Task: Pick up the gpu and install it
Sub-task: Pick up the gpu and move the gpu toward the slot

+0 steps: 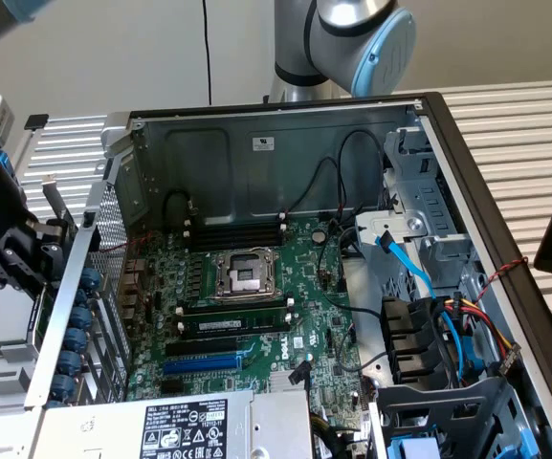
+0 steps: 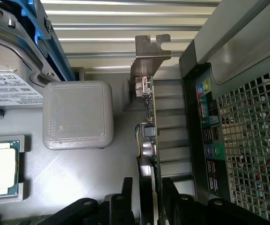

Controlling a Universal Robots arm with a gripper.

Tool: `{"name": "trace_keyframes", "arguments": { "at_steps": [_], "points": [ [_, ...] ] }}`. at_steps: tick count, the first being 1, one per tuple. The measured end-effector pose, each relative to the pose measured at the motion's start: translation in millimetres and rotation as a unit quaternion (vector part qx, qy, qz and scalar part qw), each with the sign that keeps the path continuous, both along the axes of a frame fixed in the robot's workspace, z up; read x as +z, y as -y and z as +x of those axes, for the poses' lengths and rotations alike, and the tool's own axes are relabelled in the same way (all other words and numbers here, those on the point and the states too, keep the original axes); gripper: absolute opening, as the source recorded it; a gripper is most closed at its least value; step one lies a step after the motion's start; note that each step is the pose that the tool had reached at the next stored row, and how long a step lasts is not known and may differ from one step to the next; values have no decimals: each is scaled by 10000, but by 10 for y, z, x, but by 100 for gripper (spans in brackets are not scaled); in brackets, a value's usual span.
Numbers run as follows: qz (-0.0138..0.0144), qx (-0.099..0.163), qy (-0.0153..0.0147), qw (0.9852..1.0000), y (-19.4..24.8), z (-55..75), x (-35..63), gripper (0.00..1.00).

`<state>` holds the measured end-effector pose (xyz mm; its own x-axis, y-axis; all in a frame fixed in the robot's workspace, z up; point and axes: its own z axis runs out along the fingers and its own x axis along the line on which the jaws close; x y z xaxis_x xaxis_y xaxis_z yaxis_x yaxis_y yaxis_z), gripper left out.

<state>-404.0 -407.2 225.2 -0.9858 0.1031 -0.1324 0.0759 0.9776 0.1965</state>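
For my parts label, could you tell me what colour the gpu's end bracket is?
The end bracket is silver-grey metal, seen best in the wrist view.

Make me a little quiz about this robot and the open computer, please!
1. True or false: the gpu is already plugged into the motherboard.
2. Pick one: what is the gripper nearest to? A) the gpu B) a blue cable C) the power supply
3. Fill the gap: the metal bracket at the gpu's end is coloured ____.

Key
1. False. The gpu stands on edge outside the case, beside its back panel.
2. A. The gripper sits right at the gpu.
3. Silver.
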Motion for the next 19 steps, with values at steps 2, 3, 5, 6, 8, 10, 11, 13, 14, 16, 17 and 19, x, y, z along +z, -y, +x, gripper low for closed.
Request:
{"name": "trace_keyframes", "arguments": {
  "at_steps": [2, 3, 5, 6, 8, 10, 11, 13, 14, 16, 17, 19],
  "points": [
    [1, 1, -1, 10000, 0, 0, -1, 30],
    [3, 0, 0, 10000, 0, 0, -1, 30],
    [18, -3, 1, 10000, -1, 0, -2, 27],
    [31, -5, 2, 10000, 0, 0, -3, 27],
    [70, -13, 1, 10000, 0, -1, -2, 27],
    [117, -30, -1, 9999, 0, -10, 27, 27],
    [138, -39, -2, 9999, 1, -16, 46, 27],
    [173, -54, -9, 9998, 3, -28, 85, 27],
    [184, -58, -14, 9998, 4, -33, 109, 27],
    [196, -60, -27, 9998, 5, -40, 159, 27],
    [201, -61, -33, 9998, 5, -43, 185, 27],
    [207, -62, -43, 9998, 5, -48, 247, 27]
  ]
}}
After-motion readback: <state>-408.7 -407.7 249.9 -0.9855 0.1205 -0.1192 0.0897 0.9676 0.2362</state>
